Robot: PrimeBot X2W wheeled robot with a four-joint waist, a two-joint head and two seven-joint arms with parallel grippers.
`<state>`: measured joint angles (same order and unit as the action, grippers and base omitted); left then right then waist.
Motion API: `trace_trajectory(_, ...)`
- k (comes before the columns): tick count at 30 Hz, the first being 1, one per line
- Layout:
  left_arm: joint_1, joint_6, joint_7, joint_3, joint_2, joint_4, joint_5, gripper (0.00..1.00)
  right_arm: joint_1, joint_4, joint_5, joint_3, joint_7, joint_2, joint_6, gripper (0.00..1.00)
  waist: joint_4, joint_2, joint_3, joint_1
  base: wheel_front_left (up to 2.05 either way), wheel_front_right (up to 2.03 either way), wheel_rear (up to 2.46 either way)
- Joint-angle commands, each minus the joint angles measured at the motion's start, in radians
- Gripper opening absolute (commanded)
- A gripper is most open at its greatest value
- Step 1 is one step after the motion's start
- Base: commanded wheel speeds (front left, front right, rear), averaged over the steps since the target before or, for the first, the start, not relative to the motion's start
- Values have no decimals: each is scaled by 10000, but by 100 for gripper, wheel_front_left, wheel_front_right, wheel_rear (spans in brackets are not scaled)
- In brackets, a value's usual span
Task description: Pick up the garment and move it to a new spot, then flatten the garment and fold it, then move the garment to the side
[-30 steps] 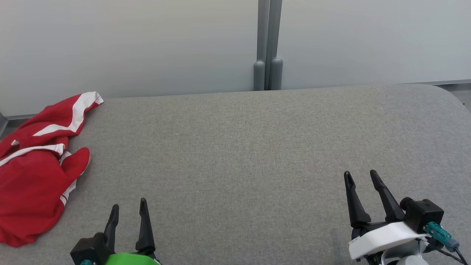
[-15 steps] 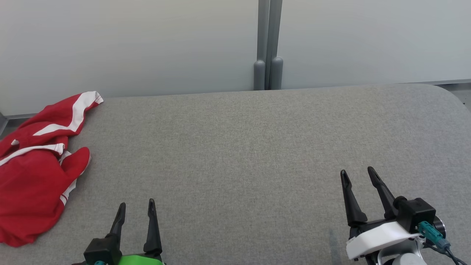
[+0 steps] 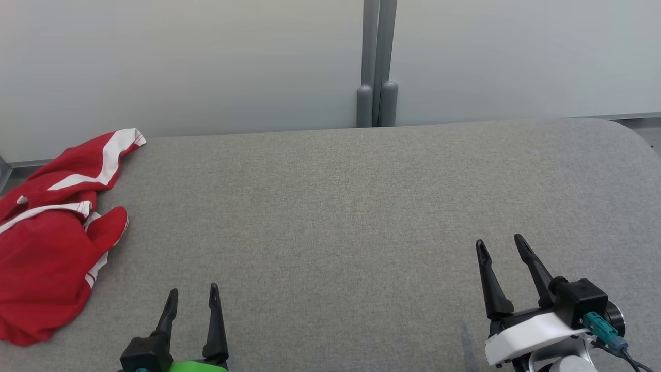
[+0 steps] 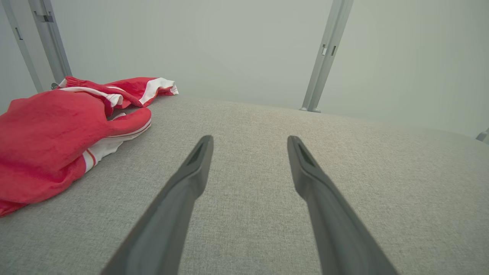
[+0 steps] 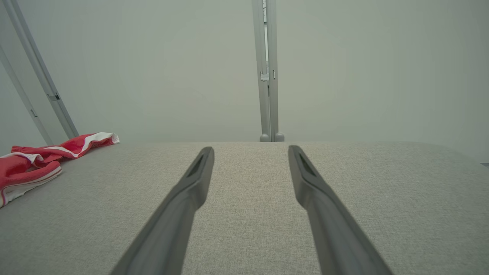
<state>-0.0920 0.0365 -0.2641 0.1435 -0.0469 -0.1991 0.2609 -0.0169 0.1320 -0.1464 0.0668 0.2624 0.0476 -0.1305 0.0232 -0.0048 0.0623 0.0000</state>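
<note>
A crumpled red garment with white stripes lies at the left end of the grey fabric surface, one sleeve reaching the far edge. In the left wrist view the garment sits to the left of the fingers; in the right wrist view the garment is far off to the left. My left gripper hovers open near the front edge, to the right of the garment and apart from it. At the front right my right gripper stands open, nothing between its fingers.
A pale wall with a grey vertical post runs behind the surface. The surface's far right corner is rounded. Wide bare fabric lies between the garment and the right gripper.
The left gripper has shifted a little to the right and slightly nearer the front edge. The right gripper has drifted slightly left. The garment has not moved.
</note>
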Motion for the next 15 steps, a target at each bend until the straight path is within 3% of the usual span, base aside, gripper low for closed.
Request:
trace_trajectory(1,100,-34,-6,-15,-67,-20,90,100,18,26,-9,-10,39,49,-4,100,2,48,12,0,0,0,0)
trace_trajectory(15,52,49,13,87,-148,-87,174,100,-101,53,-44,-44,38,49,-4,100,7,48,110,0,0,0,0)
